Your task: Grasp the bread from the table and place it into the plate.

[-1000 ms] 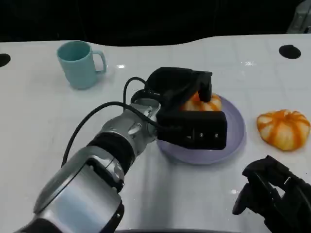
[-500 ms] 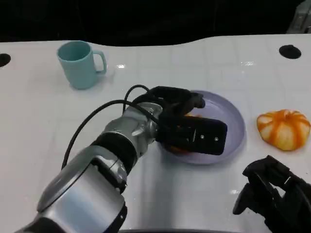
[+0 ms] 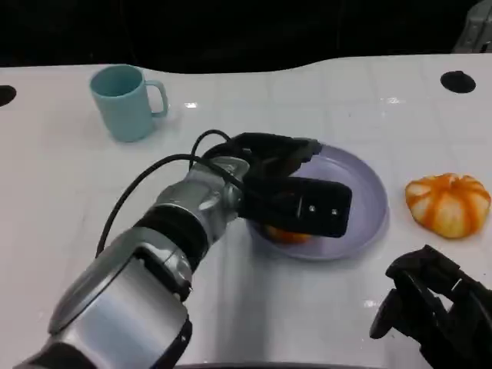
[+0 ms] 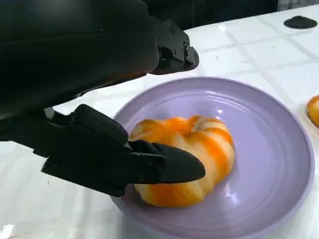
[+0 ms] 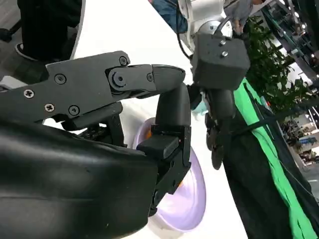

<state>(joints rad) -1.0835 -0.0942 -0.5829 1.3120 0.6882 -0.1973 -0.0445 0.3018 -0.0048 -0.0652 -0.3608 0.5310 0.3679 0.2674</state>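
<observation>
The left hand is over the near-left part of the lilac plate, which sits on the white worktop. In the left wrist view the bread, an orange-and-cream striped bun, lies inside the plate with its underside on the plate's floor, toward the rim nearest the hand. One of the black fingers lies against the bun's near side; the others arch above it without clear contact. Whether the hand is gripping the bun or merely resting a finger against it, I cannot tell. From the head view only a sliver of orange shows beneath the hand.

The right hand is low at the near right corner of the worktop, well apart from the plate. Its fingers are curled inward and nothing is in them.

A second striped bun lies on the worktop just right of the plate, not touching it. A pale teal mug stands upright at the far left, handle turned toward the plate. A dark round hole marks the far right of the worktop.
</observation>
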